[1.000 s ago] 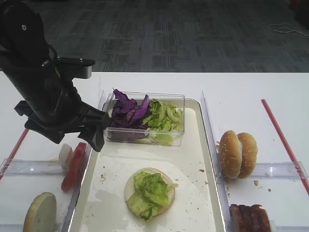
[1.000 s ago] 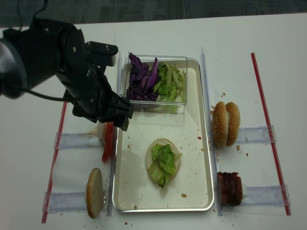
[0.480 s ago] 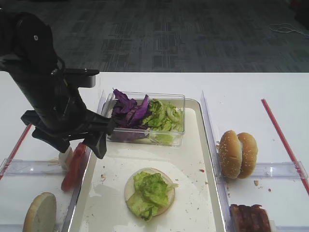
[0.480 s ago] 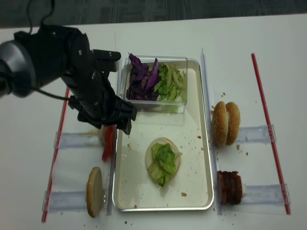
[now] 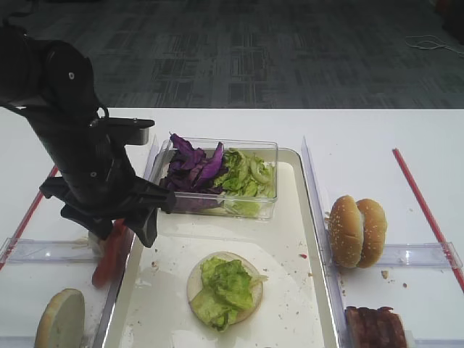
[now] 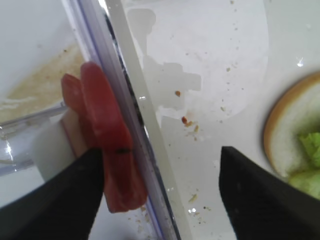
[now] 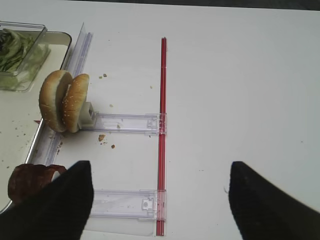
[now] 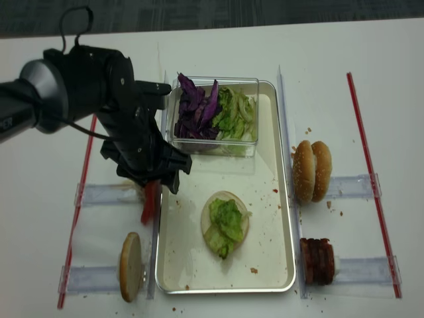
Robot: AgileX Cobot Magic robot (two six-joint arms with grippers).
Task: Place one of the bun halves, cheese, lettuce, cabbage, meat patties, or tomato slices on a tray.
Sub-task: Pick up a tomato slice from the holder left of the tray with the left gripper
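Now left claw [image 6: 159, 172] straddling tomato slices [image 6: 102, 135], fingers apart

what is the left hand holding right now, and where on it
Nothing yet. The left hand straddles the tomato slices with open fingers.

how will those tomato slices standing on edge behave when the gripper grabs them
The tomato slices are thin and look wet, so probably slippery and soft, easily crushed. Standing on edge against a white block, they may topple or separate if the left gripper nudges them.
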